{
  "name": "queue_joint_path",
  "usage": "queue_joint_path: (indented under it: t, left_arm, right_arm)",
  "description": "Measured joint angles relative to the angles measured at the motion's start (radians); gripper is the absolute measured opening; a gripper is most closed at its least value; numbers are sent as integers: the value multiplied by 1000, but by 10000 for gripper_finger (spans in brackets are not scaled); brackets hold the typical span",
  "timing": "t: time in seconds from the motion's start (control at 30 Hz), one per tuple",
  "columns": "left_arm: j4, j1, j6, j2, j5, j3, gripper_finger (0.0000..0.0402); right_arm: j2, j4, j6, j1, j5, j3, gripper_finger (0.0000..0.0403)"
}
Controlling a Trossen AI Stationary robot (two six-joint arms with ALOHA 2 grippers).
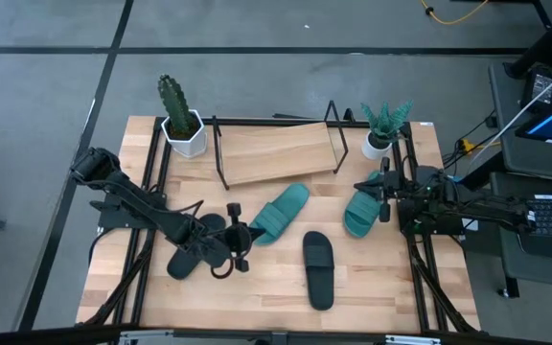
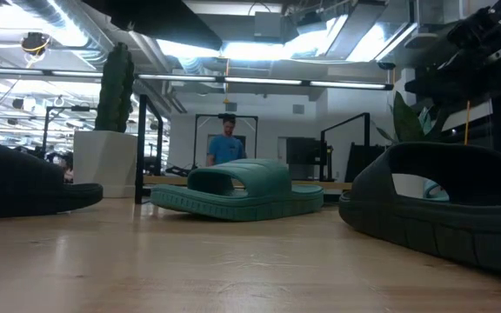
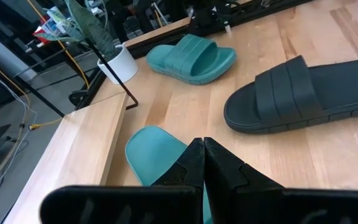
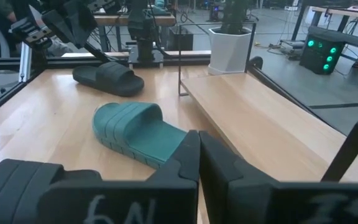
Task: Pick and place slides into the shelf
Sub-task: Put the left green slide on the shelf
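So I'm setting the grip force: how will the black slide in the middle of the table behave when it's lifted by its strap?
The black slide looks thick-soled and rubbery, so probably light and grippy, not slippery. Its wide arched strap may flex when pinched. Lying flat on its sole, it seems unlikely to roll or tip.

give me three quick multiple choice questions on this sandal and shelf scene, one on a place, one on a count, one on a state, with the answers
1. Where is the cactus pot?
A. by the left end of the shelf
B. at the table's front edge
C. on the shelf

2. How many teal slides lie on the table?
A. one
B. two
C. four

3. How do the left gripper and right gripper stand?
A. both open
B. only the left shut
C. both shut

Answers:
1 A, the high view shows the pot beside the shelf's left end.
2 B, one teal slide lies mid-table and another teal slide by the right gripper; the shelf board is bare.
3 C, each wrist view shows its fingers pressed together.
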State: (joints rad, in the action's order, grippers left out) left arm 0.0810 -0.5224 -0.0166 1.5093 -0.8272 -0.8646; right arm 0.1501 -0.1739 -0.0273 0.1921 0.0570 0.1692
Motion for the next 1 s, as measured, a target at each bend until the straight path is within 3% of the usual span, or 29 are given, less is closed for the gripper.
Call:
queue_joint_path:
  t: [0.53,0.8,1.0]
  left_arm:
    - [-17,71,36,0,10,0,6]
    - [-32,71,32,0,10,1,80]
    - [-61,71,147,12,11,2,127]
  right_arm:
    - [0,-85,50,0,-1,0,6]
    - [0,-85,49,0,-1,0,6]
    - [0,-85,49,0,-2,0,6]
